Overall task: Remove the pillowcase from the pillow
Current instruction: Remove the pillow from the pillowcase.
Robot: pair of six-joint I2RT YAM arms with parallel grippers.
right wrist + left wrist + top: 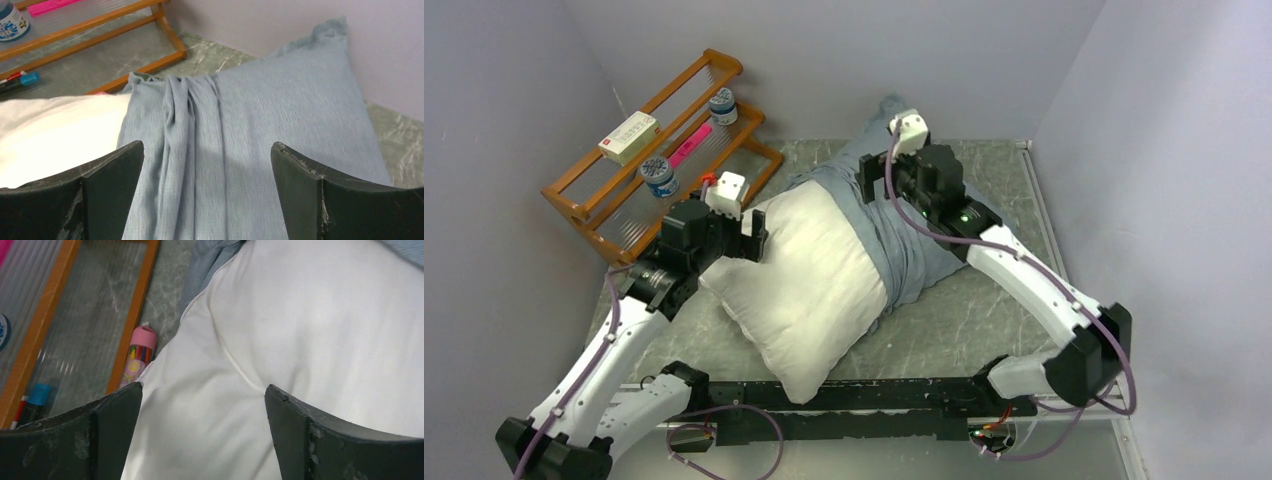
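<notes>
The grey marbled surface (pixel 984 320) carries everything, and the biggest thing on it is the white pillow (pixel 809 285), which lies diagonally in the middle with its near corner reaching the black rail at the arm bases. Its far right end is inside the pillowcase (pixel 904 235), a slate blue-grey cloth whose opening is bunched into folds across the pillow. The rest of the cloth spreads flat toward the back wall, where its far corner stands a little up against the wall. Most of the pillow is bare. At the far left a wooden rack (pixel 584 200) with ribbed clear shelves stands against the side wall. The left tool (pixel 202 395) is over the left far corner of the pillow, its two fingers wide apart with only white fabric between them and nothing clamped. The right tool (pixel 207 150) is over the pillowcase near the folds, its fingers wide apart too and gripping nothing. On the rack there are a white box (pixel 628 137), two small jars with blue labels (pixel 660 176) and a flat pink thing (pixel 690 146). A pink tube of coloured pencils (pixel 140 352) lies just beside the pillow's edge, and a blue-capped marker (pixel 35 397) lies on the lowest shelf.
</notes>
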